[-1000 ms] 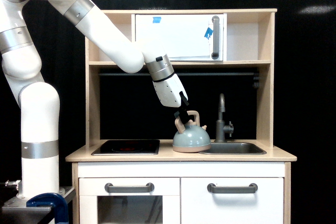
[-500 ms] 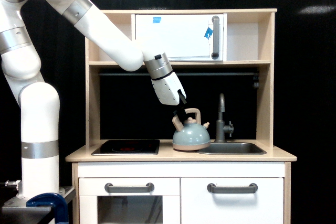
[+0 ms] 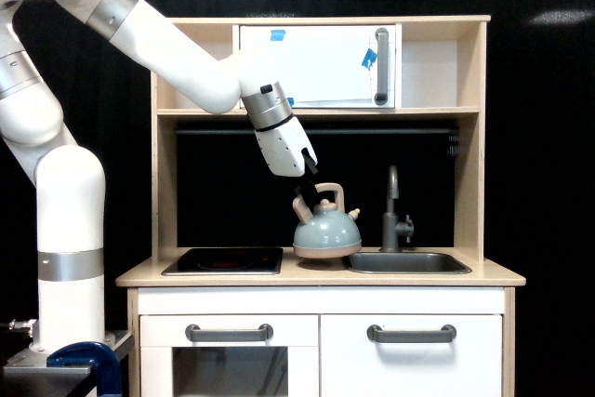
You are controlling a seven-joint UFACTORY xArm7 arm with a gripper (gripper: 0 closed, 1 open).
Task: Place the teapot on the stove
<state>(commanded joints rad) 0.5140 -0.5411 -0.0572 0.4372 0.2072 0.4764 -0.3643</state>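
The light wooden counter (image 3: 316, 275) carries 2 built-in fixtures: the black stove (image 3: 223, 260), down and toward the exterior view's left of the gripper (image 3: 310, 180), and the grey sink basin (image 3: 407, 263) with its dark faucet (image 3: 394, 211), off toward the exterior view's right of it.

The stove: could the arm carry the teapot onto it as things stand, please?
Probably yes: the gripper holds the teapot by its handle, and the stove beside it looks bare.

Pale wooden toy kitchen (image 3: 469, 137) against black backdrop (image 3: 548, 137)
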